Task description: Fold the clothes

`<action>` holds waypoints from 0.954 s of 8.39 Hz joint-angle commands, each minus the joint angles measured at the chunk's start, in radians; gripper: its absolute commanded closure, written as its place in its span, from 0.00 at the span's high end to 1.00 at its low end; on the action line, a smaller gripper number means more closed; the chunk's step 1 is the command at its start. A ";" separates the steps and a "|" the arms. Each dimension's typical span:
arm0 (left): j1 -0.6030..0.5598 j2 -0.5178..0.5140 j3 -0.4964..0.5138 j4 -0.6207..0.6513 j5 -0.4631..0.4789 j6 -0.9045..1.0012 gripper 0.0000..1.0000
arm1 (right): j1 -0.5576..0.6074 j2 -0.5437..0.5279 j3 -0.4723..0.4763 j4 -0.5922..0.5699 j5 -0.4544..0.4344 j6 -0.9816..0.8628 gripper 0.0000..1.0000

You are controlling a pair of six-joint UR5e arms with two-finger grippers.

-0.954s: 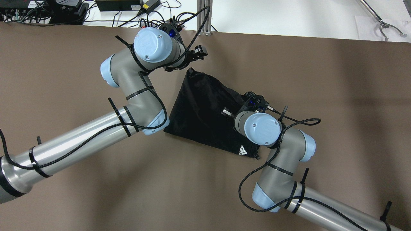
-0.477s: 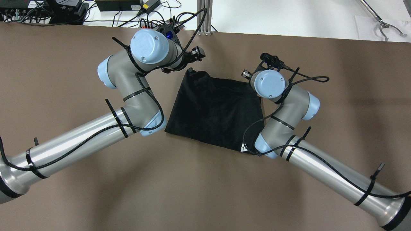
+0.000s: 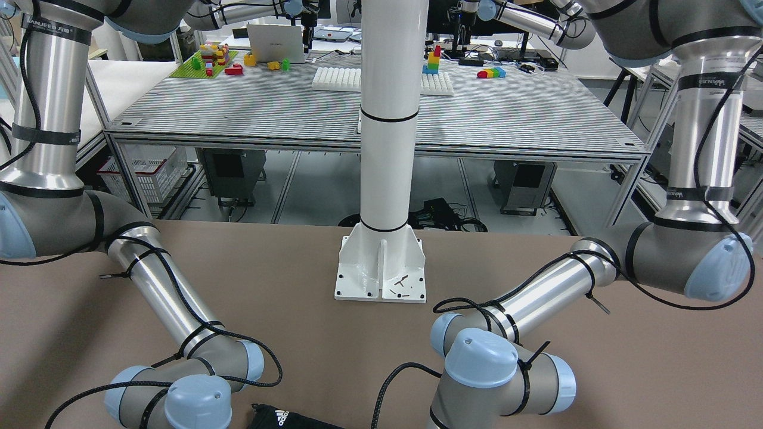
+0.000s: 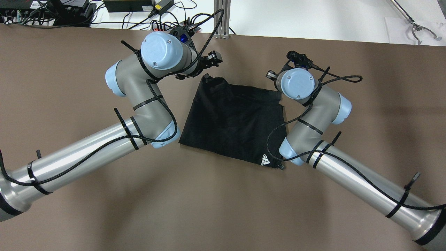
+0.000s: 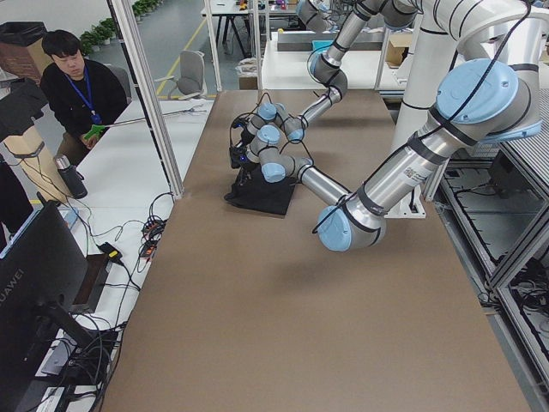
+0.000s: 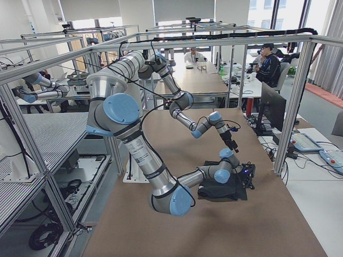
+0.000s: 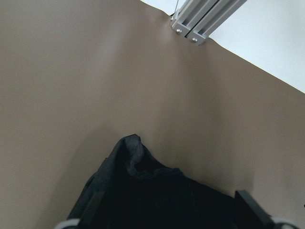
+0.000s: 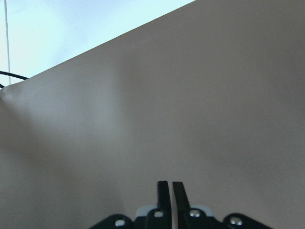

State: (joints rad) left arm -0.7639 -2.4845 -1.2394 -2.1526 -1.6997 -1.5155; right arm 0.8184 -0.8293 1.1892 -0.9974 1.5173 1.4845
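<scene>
Black garment (image 4: 233, 122) between spread left fingers (image 7: 248, 205), right fingers (image 8: 163, 193) pinched over table (image 8: 190, 95)

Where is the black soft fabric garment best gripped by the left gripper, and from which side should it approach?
Probably the bunched far corner of the black fabric garment. It stands up from the brown table, while the rest lies flat with little to pinch. The left gripper hangs open over it, so a straight descent from above looks best.
</scene>
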 commanded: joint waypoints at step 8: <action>-0.258 0.663 -0.322 -0.001 -0.005 0.673 0.94 | 0.259 -0.721 0.479 -0.049 0.011 -1.083 0.94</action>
State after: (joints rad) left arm -0.8943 -1.9905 -1.5119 -2.1527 -1.7017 -1.1160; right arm 0.9412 -1.3933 1.5845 -1.0483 1.5255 0.6867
